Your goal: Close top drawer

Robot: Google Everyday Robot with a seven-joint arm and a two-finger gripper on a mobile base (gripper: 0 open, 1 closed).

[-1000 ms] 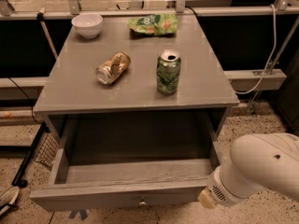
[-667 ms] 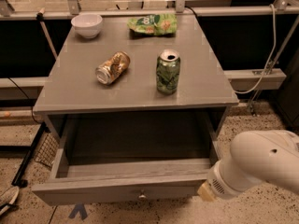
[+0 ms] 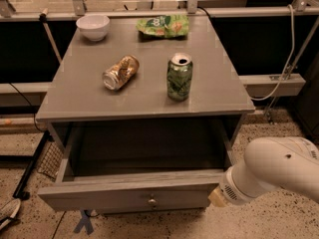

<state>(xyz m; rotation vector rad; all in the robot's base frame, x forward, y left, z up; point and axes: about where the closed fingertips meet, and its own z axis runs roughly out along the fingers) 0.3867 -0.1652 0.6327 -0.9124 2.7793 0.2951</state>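
Note:
The top drawer (image 3: 134, 195) of the grey wooden table (image 3: 124, 101) stands pulled far out, empty inside. Its flat front panel has a small round metal knob (image 3: 152, 201) at its centre. My white arm (image 3: 271, 176) comes in from the lower right. My gripper (image 3: 217, 198) is at the arm's tan end, against the right end of the drawer's front panel.
On the tabletop are an upright green can (image 3: 179, 77), a brown can (image 3: 120, 72) on its side, a white bowl (image 3: 93, 27) and a green snack bag (image 3: 163, 26). A white cable (image 3: 284, 68) hangs at the right. The floor is speckled, with blue tape (image 3: 83, 222).
The drawer front has slid a little back toward the table. My arm has moved forward with it, staying at the front panel's right end.

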